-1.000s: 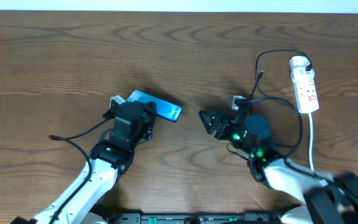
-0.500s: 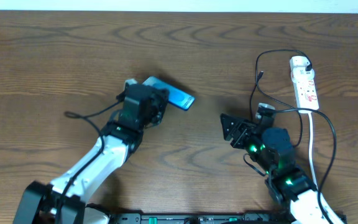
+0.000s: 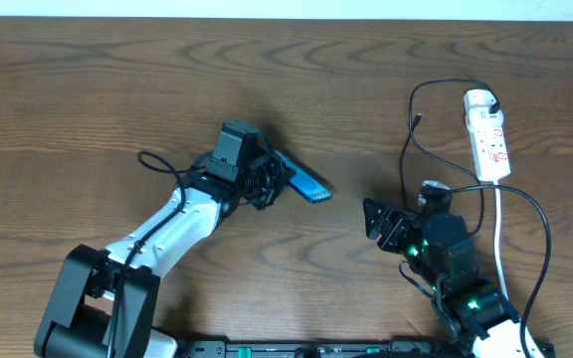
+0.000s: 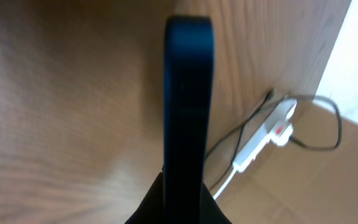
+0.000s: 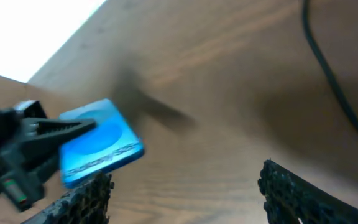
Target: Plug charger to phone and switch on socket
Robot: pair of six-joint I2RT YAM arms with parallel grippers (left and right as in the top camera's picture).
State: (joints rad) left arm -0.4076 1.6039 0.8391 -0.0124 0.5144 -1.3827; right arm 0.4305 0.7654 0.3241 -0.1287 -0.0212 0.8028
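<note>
My left gripper (image 3: 267,182) is shut on the phone (image 3: 304,180), a slim blue-screened slab held above the table centre. In the left wrist view the phone (image 4: 188,93) shows edge-on between the jaws. The right wrist view shows its blue screen (image 5: 99,144) at left. My right gripper (image 3: 378,221) is open and empty, to the right of the phone; its fingers (image 5: 185,199) frame bare wood. The charger's black cable (image 3: 411,129) loops from its white plug head (image 3: 479,99) on the socket (image 3: 490,144), a white power strip at far right. The connector tip (image 3: 419,119) lies on the table.
The strip's white cord (image 3: 498,224) runs down toward the front edge beside my right arm. A black cable (image 5: 331,81) crosses the right wrist view's upper right. The power strip also shows in the left wrist view (image 4: 263,134). The table's far edge is at the top.
My left gripper has carried the phone to the right and down, turning it on edge. My right arm has drawn back to the right and toward the front.
</note>
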